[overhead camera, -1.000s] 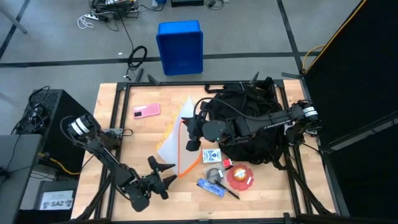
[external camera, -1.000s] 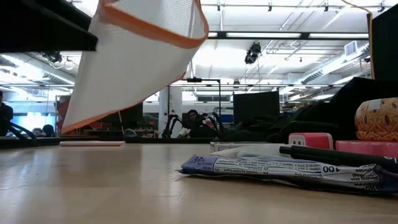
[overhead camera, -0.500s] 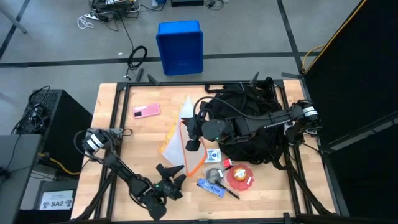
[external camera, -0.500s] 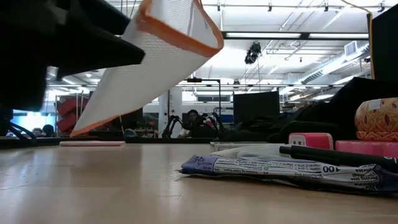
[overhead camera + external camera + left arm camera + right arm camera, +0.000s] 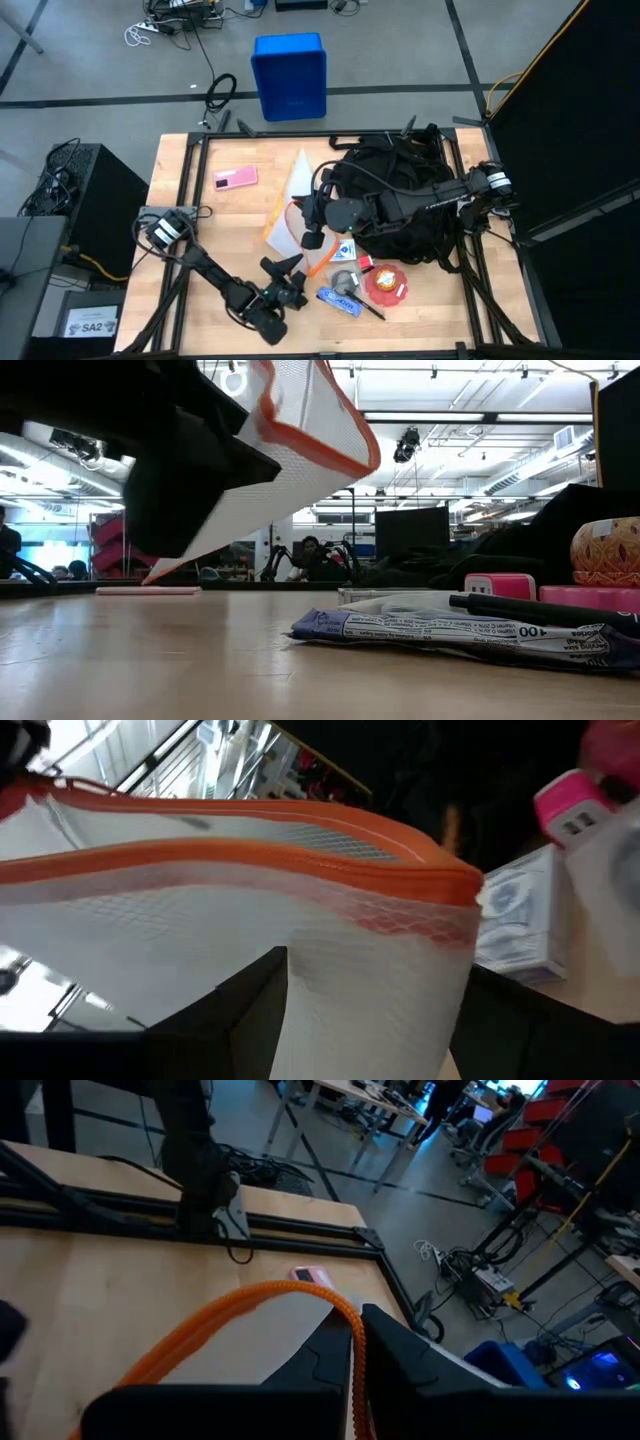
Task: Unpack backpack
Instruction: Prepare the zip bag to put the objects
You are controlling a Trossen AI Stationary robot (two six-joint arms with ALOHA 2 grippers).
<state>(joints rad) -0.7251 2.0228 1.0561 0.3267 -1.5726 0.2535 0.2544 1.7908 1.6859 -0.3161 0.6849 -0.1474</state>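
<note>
High view: backpack (image 5: pixel 400 200) lies on right half of table (image 5: pixel 200 210), under the right arm. Right gripper (image 5: pixel 312 228) is clenched on orange rim of a white mesh pouch (image 5: pixel 287 205), held in air just left of the backpack; pouch long axis runs about front to back. Left gripper (image 5: pixel 285 292) is released, fingers wide, near front edge, pointing toward pouch lower end. It is the nearer free claw.

Low view: pouch (image 5: pixel 300 450) hangs clear of the wood; snack wrapper (image 5: pixel 440 628) lies flat in front.

Left wrist view: pouch (image 5: pixel 330 920) stands between the fingers; contact I cannot tell.

Right wrist view: orange rim (image 5: pixel 250 1320) pinched; pink phone (image 5: pixel 312 1276) beyond.
</note>
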